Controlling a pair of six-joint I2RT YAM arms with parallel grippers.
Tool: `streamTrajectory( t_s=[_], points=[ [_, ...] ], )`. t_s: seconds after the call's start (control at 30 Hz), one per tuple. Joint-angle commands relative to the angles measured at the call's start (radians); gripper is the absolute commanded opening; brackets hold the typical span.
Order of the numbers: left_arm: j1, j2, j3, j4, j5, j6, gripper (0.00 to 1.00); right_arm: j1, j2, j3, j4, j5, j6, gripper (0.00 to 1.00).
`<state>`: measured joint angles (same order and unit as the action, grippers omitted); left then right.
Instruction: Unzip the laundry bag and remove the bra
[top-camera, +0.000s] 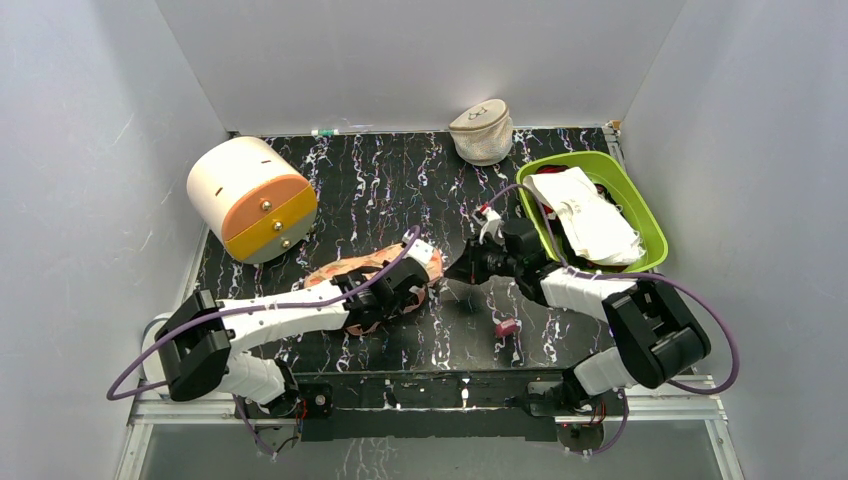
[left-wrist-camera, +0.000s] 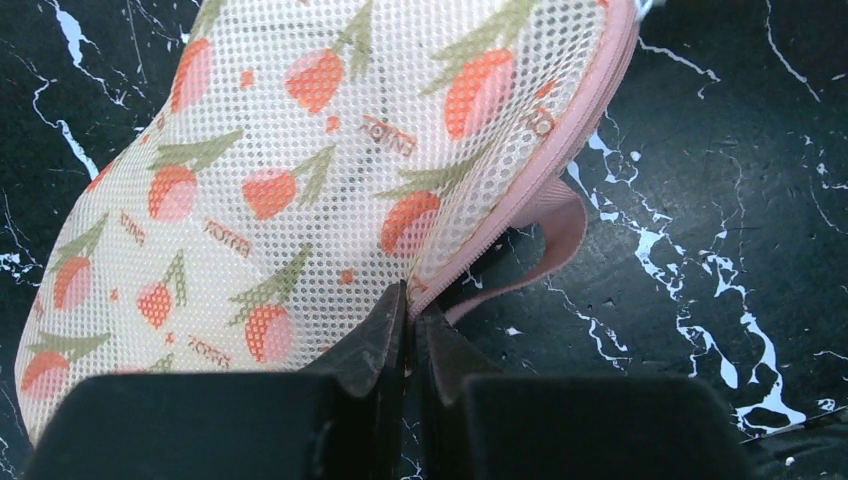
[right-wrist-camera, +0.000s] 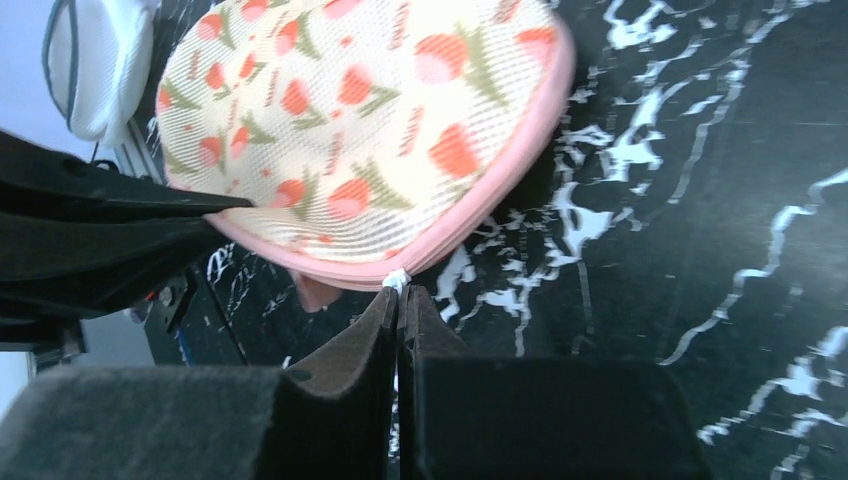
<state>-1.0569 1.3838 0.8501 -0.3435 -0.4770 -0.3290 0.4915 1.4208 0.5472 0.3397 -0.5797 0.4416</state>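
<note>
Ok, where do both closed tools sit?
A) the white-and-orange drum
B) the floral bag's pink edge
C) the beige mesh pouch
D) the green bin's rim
B: the wrist views show the left tool and the right tool shut at the laundry bag's pink trim.

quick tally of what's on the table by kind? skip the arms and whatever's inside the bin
mesh wash bags: 2 (peach laundry bag, beige domed pouch)
green bin: 1
white-and-orange drum: 1
small dark red item: 1
total: 5
</note>
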Motion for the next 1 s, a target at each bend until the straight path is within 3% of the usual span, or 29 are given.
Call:
streamTrajectory(
  t_s=[0.0, 0.27, 0.4, 0.57, 0.77, 0.97],
  points=[
    [0.001, -0.069, -0.02, -0.056, -0.051, -0.012, 0.0, -0.109, 0.043, 0.037, 0.007, -0.03, -0.064, 0.0],
    [0.001, -0.077, -0.022, -0.05, -0.008, -0.001, 0.02, -0.173, 0.101, 0.094, -0.051, -0.098, -0.123, 0.0],
    [0.001, -0.071, 0.002, -0.044, 0.027, 0.014, 0.28, -0.162, 0.07, 0.072, -0.059, -0.11, -0.114, 0.0],
    [0.002, -0.078, 0.053, -0.029, 0.084, 0.036, 0.49, -0.124, 0.004, 0.035, -0.069, -0.103, -0.095, 0.0],
    [0.001, -0.043, 0.114, 0.008, 0.153, 0.045, 0.67, -0.069, -0.066, 0.025, -0.075, -0.082, -0.053, 0.0],
    [-0.002, 0.045, 0.169, 0.059, 0.189, 0.047, 0.76, -0.021, -0.105, 0.022, -0.063, -0.068, -0.014, 0.0]
  ],
)
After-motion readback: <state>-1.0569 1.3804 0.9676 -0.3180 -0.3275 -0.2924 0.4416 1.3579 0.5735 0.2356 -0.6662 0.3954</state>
